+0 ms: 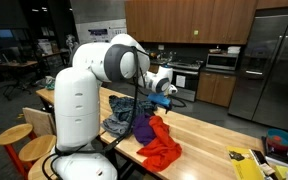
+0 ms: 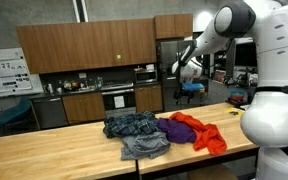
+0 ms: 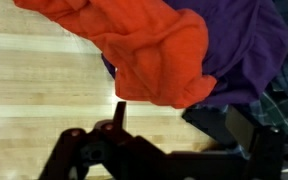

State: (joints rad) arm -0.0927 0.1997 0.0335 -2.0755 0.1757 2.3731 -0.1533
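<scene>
In an exterior view the white arm point(image 1: 94, 75) reaches over the long wooden table point(image 1: 209, 140). Its gripper point(image 1: 164, 88) hangs in the air above a heap of clothes and touches none of them. I count one orange cloth point(image 1: 162, 146) on the camera's side of the heap and one purple cloth point(image 1: 142, 128) touching it from behind. There is also a blue-grey bundle point(image 1: 117, 118) that I cannot split into pieces from here. Three round wooden stools point(image 1: 16, 134) stand by the table's end.

In an exterior view from across the table point(image 2: 44, 155), the heap sorts into four pieces. They are the orange cloth point(image 2: 200, 133), the purple cloth point(image 2: 176, 128), one blue checked cloth point(image 2: 131, 124) and one grey denim piece point(image 2: 144, 148) in front of it. The gripper point(image 2: 190, 86) hangs over the orange cloth, well clear of it.

In the wrist view the orange cloth point(image 3: 154, 50) fills the upper middle, lapping onto the purple cloth point(image 3: 242, 40). A sliver of the blue checked cloth point(image 3: 287, 105) shows at the right edge, with bare table point(image 3: 34, 90) to the left. The gripper point(image 3: 152, 130) has its two dark fingers point(image 3: 72, 150) spread wide, with nothing between them.
</scene>
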